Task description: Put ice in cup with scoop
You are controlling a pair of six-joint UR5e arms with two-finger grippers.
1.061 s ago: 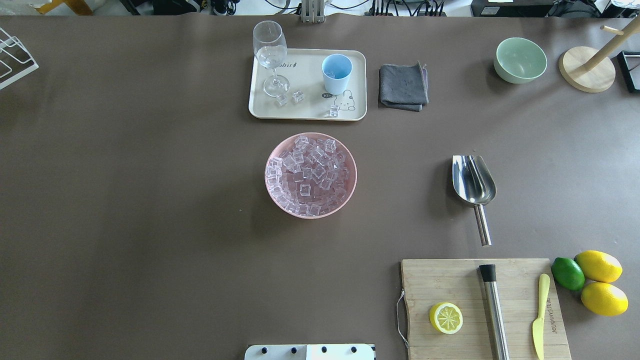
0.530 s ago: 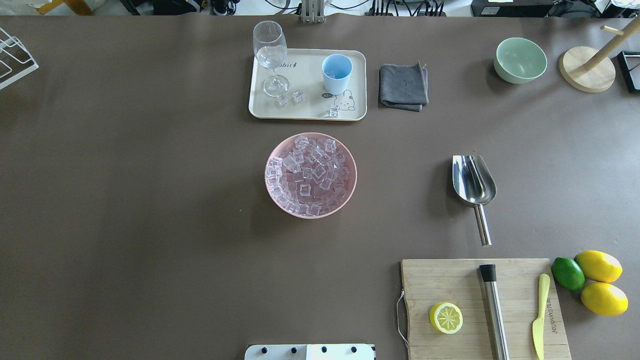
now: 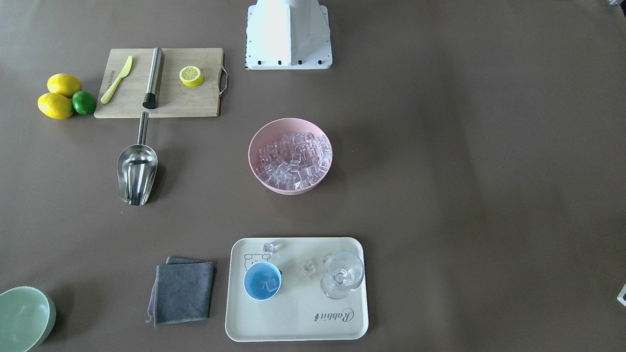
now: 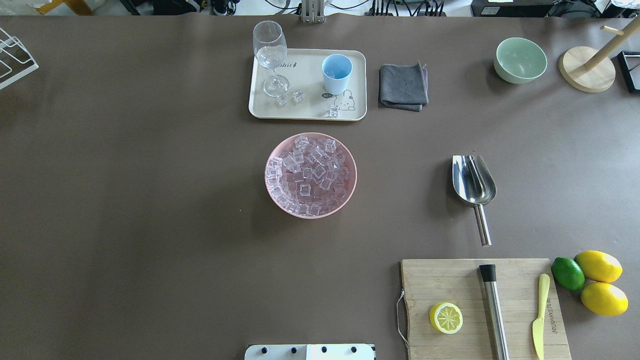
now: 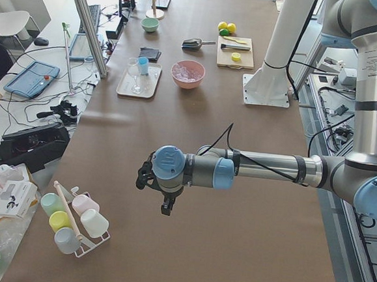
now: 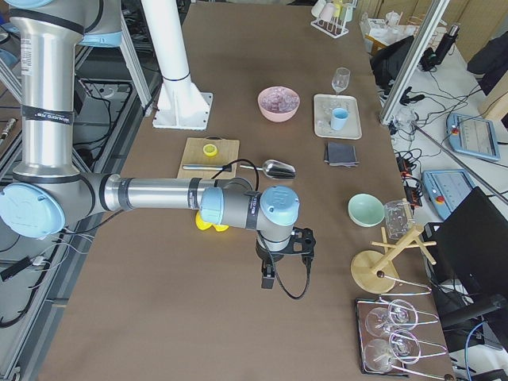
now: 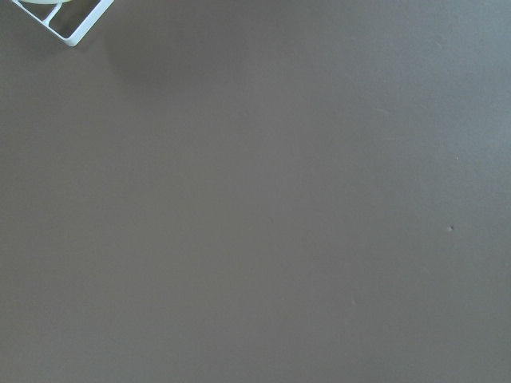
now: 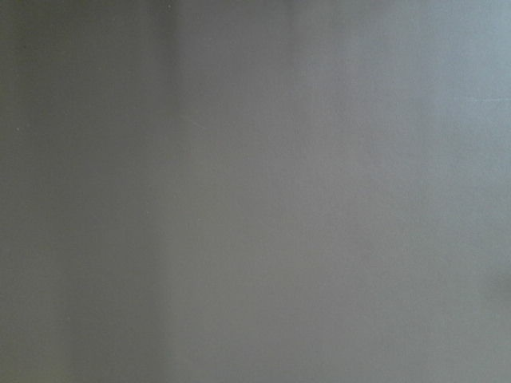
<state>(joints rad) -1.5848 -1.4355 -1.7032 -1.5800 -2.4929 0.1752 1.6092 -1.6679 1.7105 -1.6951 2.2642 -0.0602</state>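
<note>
Many clear ice cubes (image 4: 310,175) fill a pink bowl (image 4: 350,192) at the table's middle. The light-blue cup (image 4: 336,73) stands upright on a cream tray (image 4: 310,107); the front-facing view shows ice inside the cup (image 3: 262,280). Three loose cubes lie on the tray. The steel scoop (image 4: 473,181) lies empty on the table to the right of the bowl, its handle pointing towards the robot. My left gripper (image 5: 165,208) and right gripper (image 6: 268,279) hang far out over the table's two ends, seen only in the side views. I cannot tell whether they are open or shut.
A stemmed glass (image 4: 270,55) stands on the tray beside the cup. A grey cloth (image 4: 403,86) and a green bowl (image 4: 520,60) lie further right. A cutting board (image 4: 480,310) holds a lemon half, a steel rod and a yellow knife. Lemons and a lime (image 4: 567,273) sit beside it.
</note>
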